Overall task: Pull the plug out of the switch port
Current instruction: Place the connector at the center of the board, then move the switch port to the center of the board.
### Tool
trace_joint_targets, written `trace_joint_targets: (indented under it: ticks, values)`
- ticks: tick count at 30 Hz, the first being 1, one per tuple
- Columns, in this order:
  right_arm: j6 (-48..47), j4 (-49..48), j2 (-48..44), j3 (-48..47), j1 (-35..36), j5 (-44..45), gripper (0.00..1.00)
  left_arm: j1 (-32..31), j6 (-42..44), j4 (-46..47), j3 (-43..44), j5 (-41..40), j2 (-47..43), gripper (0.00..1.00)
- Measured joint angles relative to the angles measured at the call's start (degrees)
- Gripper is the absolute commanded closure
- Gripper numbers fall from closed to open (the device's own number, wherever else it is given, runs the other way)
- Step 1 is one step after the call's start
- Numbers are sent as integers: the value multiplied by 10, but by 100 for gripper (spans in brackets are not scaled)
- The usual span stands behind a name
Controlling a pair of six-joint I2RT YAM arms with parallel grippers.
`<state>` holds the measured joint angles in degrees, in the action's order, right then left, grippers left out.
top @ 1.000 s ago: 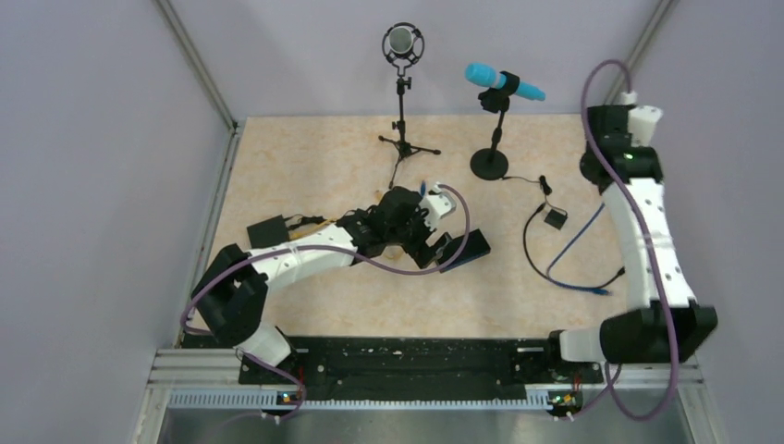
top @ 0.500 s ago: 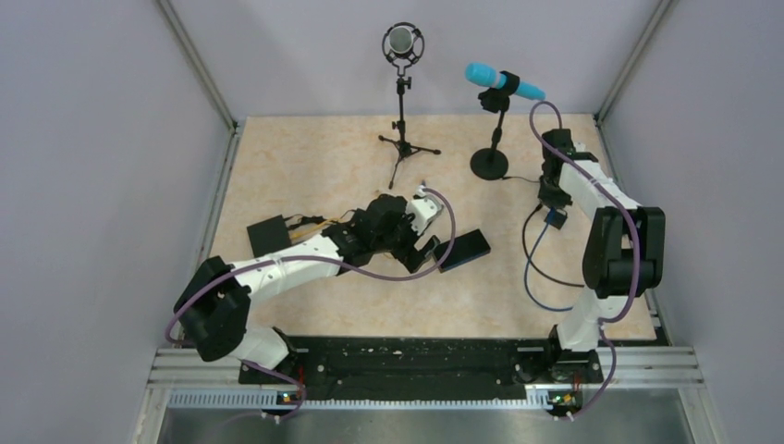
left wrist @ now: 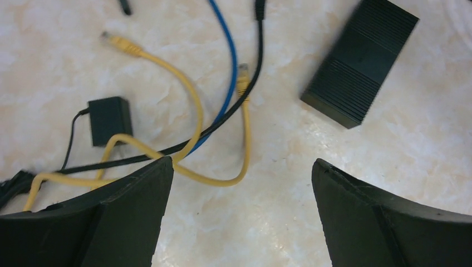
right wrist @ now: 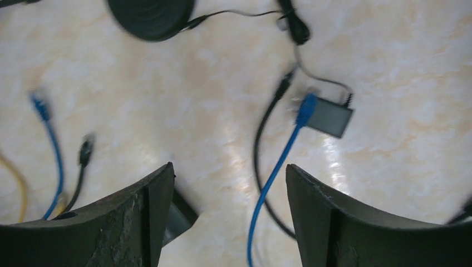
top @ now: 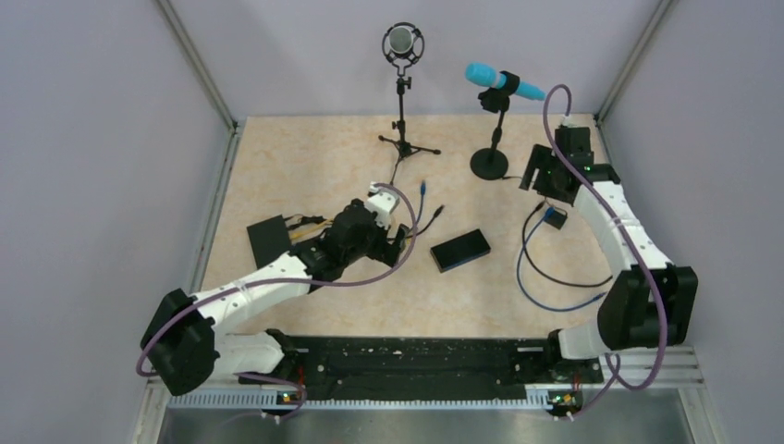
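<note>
1. The switch [right wrist: 331, 118], small and black, lies right of the round base [right wrist: 150, 16], nearer the arms.
2. The blue plug [right wrist: 306, 107] touches its base-side edge, with the cable trailing armward. Blur hides whether it is seated.
3. The right gripper [right wrist: 225, 183] hovers beside the base, nearest, jaws apart, holding nothing. The left gripper [left wrist: 240, 164] is also open and empty.
4. One switch, and three blue plugs: another plug [right wrist: 39, 103] lies loose, left of the base.

Soft, even light is falling from overhead across the marbled tabletop [top: 305, 157], and the arms are casting only faint, diffuse shadows in the sharp top view. The left wrist view is holding crisp focus, with a pale sheen glaring off the stone at upper right and the left gripper [left wrist: 238, 217] sitting near-black in shade. The right wrist view is smearing: the round stand base [right wrist: 150, 16] and black cord [right wrist: 259, 139] are blurring, a white glare streak is washing the centre, and the right gripper [right wrist: 229, 217] is reading dark.
</note>
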<state>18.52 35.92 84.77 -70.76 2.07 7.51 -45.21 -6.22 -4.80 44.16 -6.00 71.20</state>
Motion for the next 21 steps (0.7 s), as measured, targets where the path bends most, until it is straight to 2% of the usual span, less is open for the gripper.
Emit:
trace_joint_targets:
  ticks: [2, 5, 10, 14, 17, 21]
  values:
    - [10, -8, -37, 18, 27, -16, 27, 13, -18, 1, -17, -21, -26, 1]
    - [40, -35, -71, 66, 117, -46, 28, 37, -47, 0, -39, -53, -72, 1]
    - [100, -80, -56, 157, 281, -87, 29, 70, -90, -23, -42, -127, -131, 1]
    - [137, -120, -16, 166, 390, -97, 30, 93, -127, -69, -42, -191, -164, 1]
    - [152, -148, 39, 146, 434, -109, 32, 110, -142, -87, -51, -223, -205, 1]
    - [167, -177, 108, 128, 439, -120, 32, 123, -159, -109, -56, -260, -249, 1]
